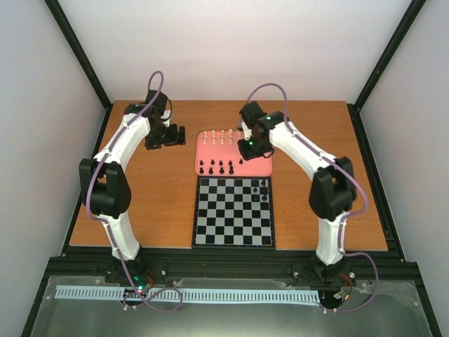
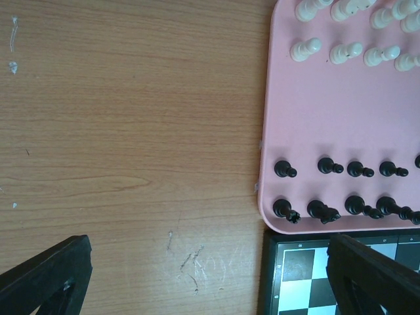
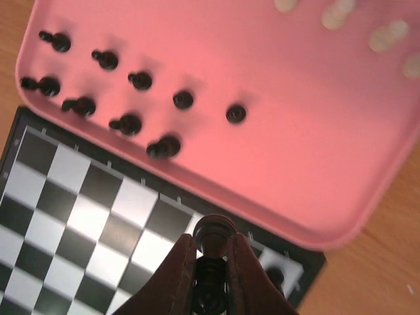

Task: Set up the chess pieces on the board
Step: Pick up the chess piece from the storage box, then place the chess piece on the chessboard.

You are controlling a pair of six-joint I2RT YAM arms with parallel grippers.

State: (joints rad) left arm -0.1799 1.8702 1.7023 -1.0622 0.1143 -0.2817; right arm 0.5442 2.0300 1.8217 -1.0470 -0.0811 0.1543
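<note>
My right gripper (image 3: 212, 244) is clamped on a black piece (image 3: 214, 228); only a few are on the board (image 1: 231, 217), rest sit in the tray (image 1: 257, 168).

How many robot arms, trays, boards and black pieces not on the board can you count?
Robot arms: 2
Pink tray: 1
Chessboard: 1
Black pieces loose on the tray: 9
Black piece in the right gripper: 1
Total: 14
</note>
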